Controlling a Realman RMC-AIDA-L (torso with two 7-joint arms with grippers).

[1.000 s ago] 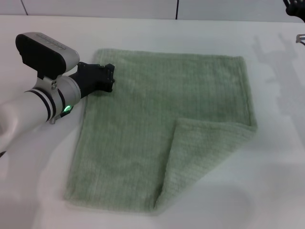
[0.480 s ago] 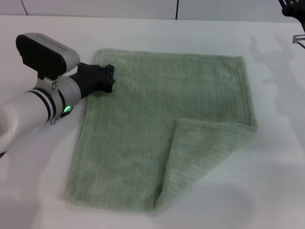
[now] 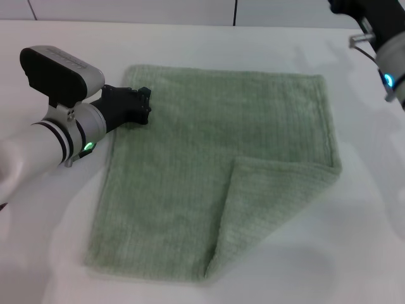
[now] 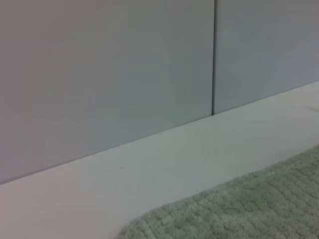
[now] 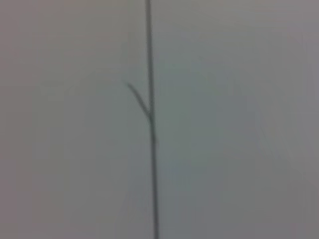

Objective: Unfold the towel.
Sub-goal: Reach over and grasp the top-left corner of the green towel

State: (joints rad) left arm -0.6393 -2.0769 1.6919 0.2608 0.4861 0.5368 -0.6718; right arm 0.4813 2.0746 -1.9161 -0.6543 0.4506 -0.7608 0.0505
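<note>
The pale green towel lies spread on the white table. Its near right corner is folded back onto it as a triangular flap. My left gripper rests on the towel's left edge, close to the far left corner. The left wrist view shows only a rounded towel edge against the table and wall. My right gripper is high at the far right, beyond the towel's far right corner and mostly cut off by the picture edge. The right wrist view shows only a grey wall with a dark seam.
The white table extends around the towel on all sides. A grey panelled wall with a dark vertical seam stands behind the table's far edge. The right arm's white link hangs over the far right of the table.
The right arm has swung in from the top right corner, leftward and further into view. The left gripper and the towel have hardly moved.
</note>
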